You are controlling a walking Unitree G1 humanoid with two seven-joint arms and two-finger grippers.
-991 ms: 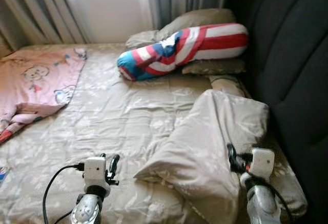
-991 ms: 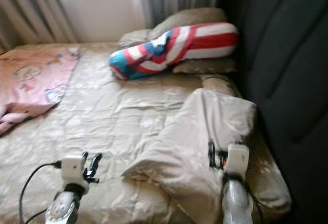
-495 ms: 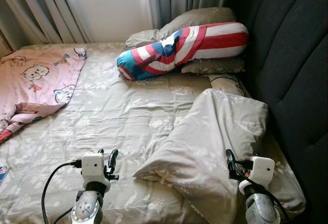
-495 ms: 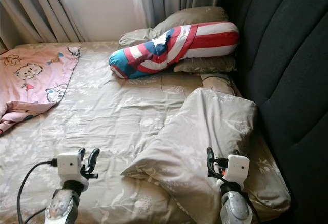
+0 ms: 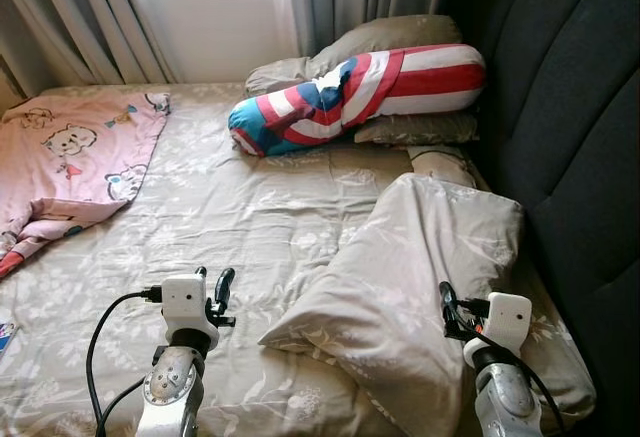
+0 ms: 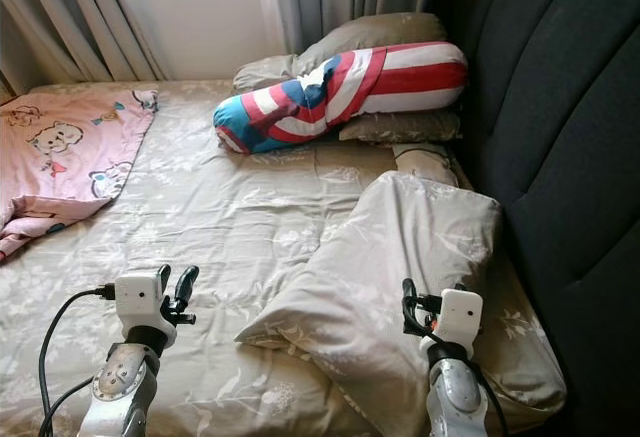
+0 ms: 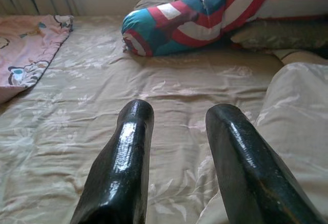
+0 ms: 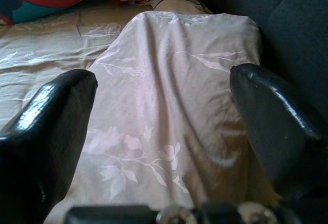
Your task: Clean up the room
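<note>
Your left gripper [image 5: 212, 290] has crept up-frame over the bed [image 5: 250, 217], jaws parted, while your right gripper [image 5: 447, 309], jaws spread, still hovers at the pillow [image 5: 420, 257].

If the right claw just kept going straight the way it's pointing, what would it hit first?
Most likely the beige pillow lying straight ahead of the open right gripper; beyond it stands the dark headboard. Depth is hard to judge.

A beige pillow [image 5: 420, 277] with a pale leaf print lies slumped and creased on the bed, straight ahead of the wide-spread right pincer [image 8: 161, 126] and just to the right of the left pincer [image 5: 215, 292]. Well beyond both pincers, a bolster [image 5: 360, 92] striped red, white and blue rests across two more beige pillows [image 5: 400, 37]. A rumpled pink blanket [image 5: 70, 162] with cartoon animals lies far off to the left pincer's left.
</note>
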